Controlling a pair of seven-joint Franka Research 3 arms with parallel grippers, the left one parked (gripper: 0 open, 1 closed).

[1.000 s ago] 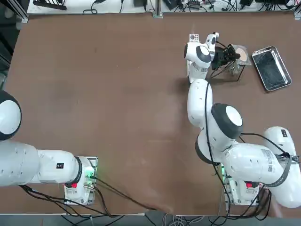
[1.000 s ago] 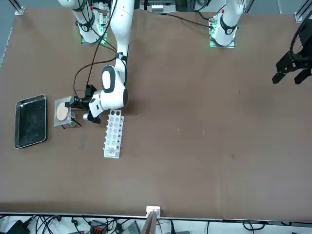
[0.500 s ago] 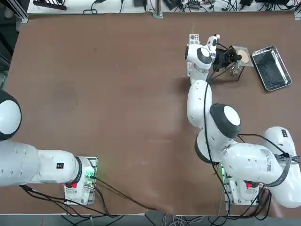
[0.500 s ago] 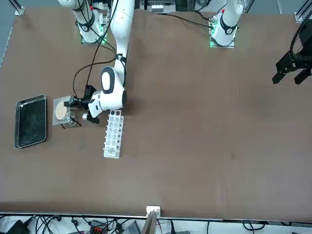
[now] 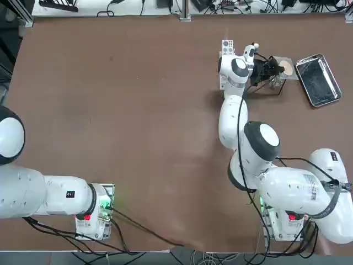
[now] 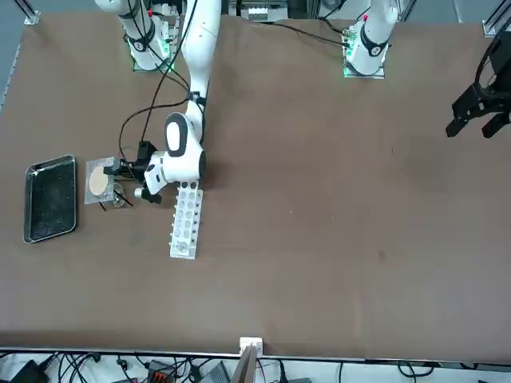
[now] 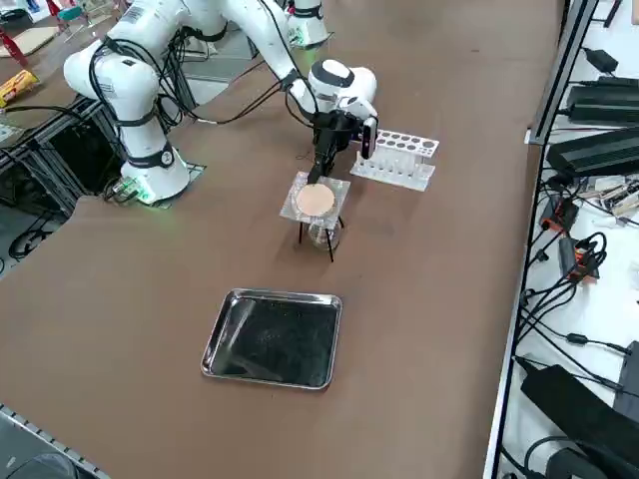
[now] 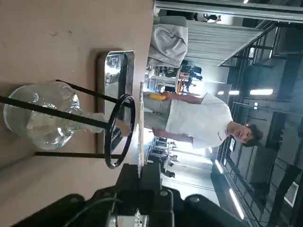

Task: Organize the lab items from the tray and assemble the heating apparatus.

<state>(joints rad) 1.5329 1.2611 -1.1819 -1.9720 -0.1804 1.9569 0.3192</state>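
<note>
No brand, label or writing can be read on anything here.

The tray (image 7: 273, 339) is a shiny metal rectangle with a dark, reflective inside, and nothing lies in it. In the top view it (image 5: 316, 79) sits at about 2 o'clock on the counter (image 5: 127, 110), just at 3 o'clock of the stack. The white rack (image 7: 395, 159) shows rows of round holes; whether any hold a tube cannot be told. In the front view the rack (image 6: 185, 219) lies just at 4 o'clock of the stack.

The stack stands between tray and rack. The black wire tripod (image 7: 318, 232) is upright on the counter, the clear glass burner (image 7: 322, 236) sits between its legs, and the grey mat (image 7: 316, 200) with its round beige centre lies across the top of the ring.

The right gripper (image 7: 321, 172) is at the mat's edge on the rack side, and its fingers (image 8: 142, 182) are closed narrow on the mat's thin edge, as the wrist view shows.

The overhead view (image 5: 268, 68) hides most of the stack under the arm, leaving part of the mat (image 5: 282, 66) visible. The front view shows the mat (image 6: 100, 183) whole, with a tripod leg (image 6: 101, 207) poking out below. Only the wrist view shows the burner (image 8: 40, 121) as a round-bellied vessel under the tripod's ring (image 8: 118, 131), the mat edge-on against the ring, the tray (image 8: 115, 80) beyond, and a person (image 8: 199, 120) in a white shirt in the room behind.
</note>
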